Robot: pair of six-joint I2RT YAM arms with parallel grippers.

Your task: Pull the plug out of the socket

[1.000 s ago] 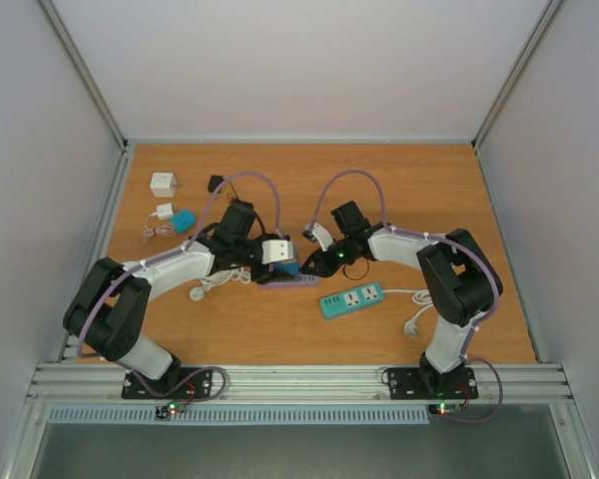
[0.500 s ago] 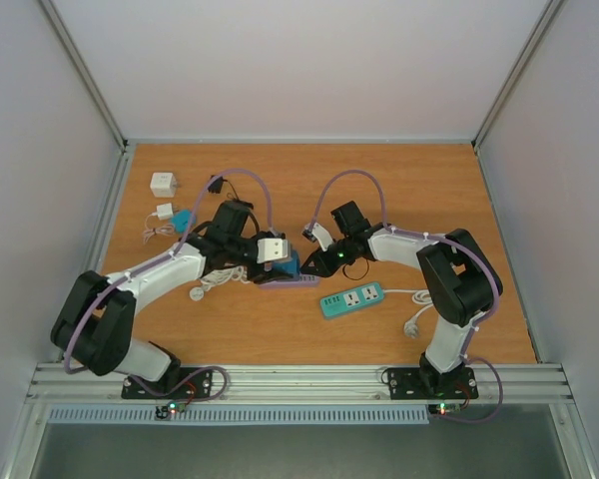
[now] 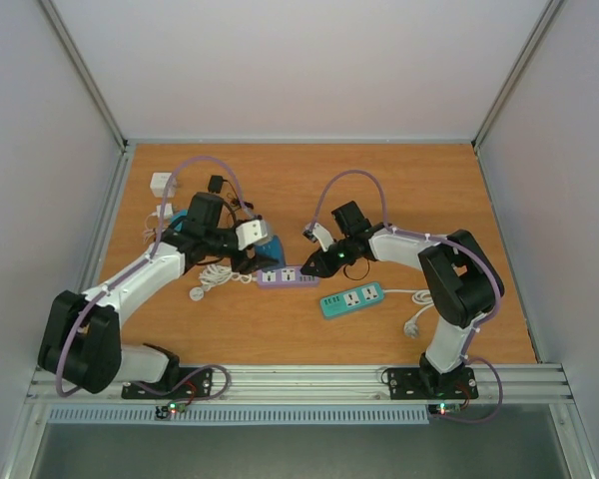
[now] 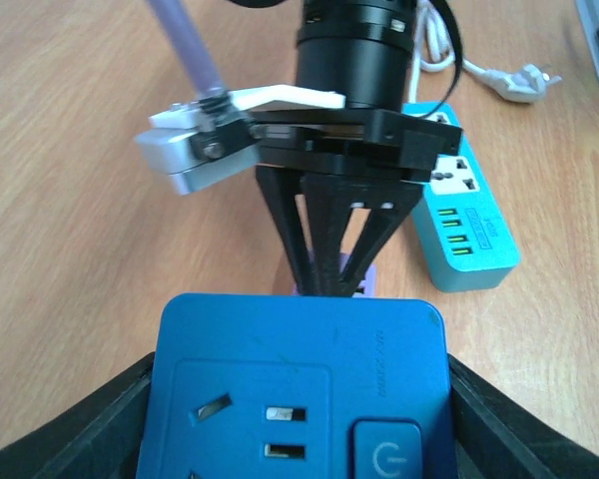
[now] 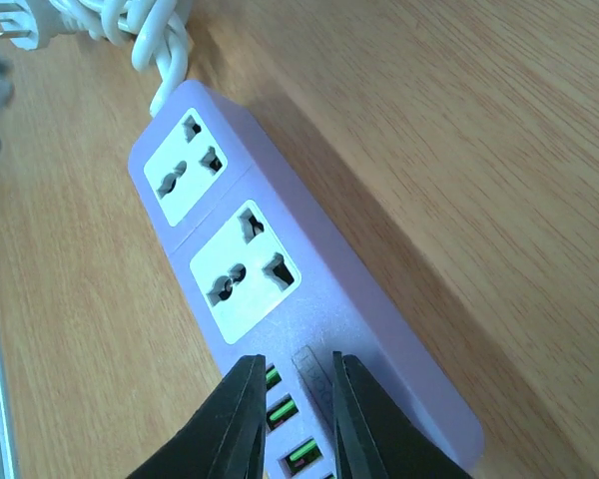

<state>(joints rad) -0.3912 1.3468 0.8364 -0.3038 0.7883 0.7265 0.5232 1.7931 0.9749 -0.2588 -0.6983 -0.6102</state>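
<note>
Plug judged off: left pincer (image 4: 298,454) pinches the blue square adapter block (image 4: 295,369), held clear of the lilac plastic power strip (image 5: 319,299), whose two sockets are empty. Right pincer (image 5: 298,374), slightly open, rests on the strip's USB end. Next, probably: lower the block to the wooden bench (image 3: 399,190) and release.

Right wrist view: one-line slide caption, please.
Slightly open right claw rests on the purple power strip at its USB end; both sockets empty, white cord bunched beyond.

Wooden table (image 3: 419,190); pale walls (image 3: 299,60)
</note>
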